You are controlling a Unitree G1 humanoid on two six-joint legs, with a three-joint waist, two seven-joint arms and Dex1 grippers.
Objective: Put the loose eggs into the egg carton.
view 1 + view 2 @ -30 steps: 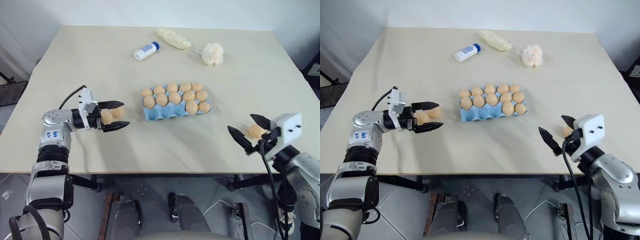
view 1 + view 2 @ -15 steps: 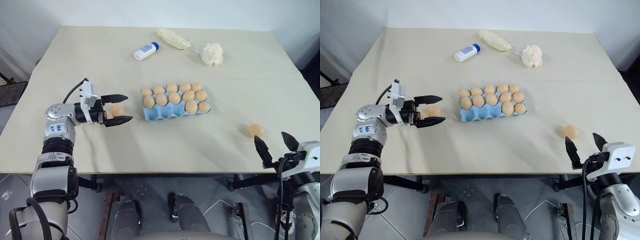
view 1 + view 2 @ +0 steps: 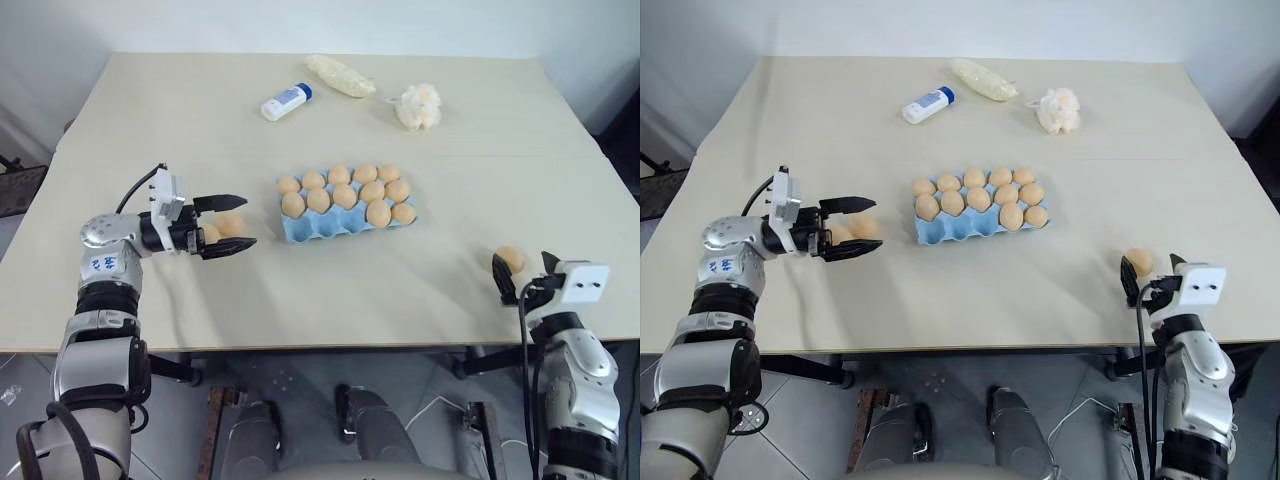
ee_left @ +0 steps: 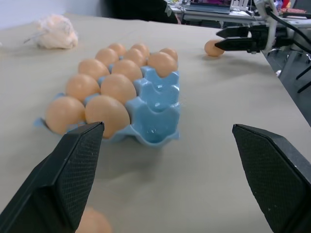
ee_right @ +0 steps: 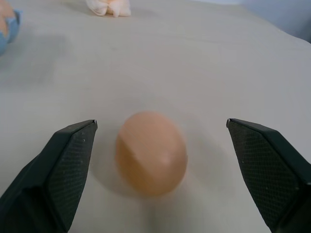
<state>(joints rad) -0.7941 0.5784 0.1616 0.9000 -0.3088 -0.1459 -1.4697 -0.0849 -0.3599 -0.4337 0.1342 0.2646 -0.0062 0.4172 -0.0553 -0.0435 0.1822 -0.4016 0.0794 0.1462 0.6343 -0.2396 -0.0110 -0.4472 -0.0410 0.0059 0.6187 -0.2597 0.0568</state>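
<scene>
A: Tan shell against beige table (image 3: pixel 330 290): in the head views one loose egg (image 3: pixel 510 259) lies near the table's 4 o'clock edge, with the right gripper (image 3: pixel 520 285) level just behind it, jaws spread wide and empty. Hazard, as a judgement: a nudge from either finger could roll the egg off that edge.

B: And the left side?

A: The left gripper (image 3: pixel 228 223) is open at 9 o'clock of the egg carton (image 3: pixel 310 228), holding nothing, with two more eggs resting on the table below its fingers. An off-centre closure could push them away or crack them.

B: Left wrist view?

A: The light blue carton holds twelve eggs. The front row, on the side facing me, has empty cups (image 4: pixel 155 94). A loose egg (image 4: pixel 92 222) is partly visible close to one finger. The far egg and the right gripper appear at 1 o'clock.

B: Right wrist view?

A: The egg (image 5: pixel 151 153) sits between the open fingers (image 5: pixel 58 170), untouched and nearer to one of them. Risk: uneven contact on closing.
</scene>
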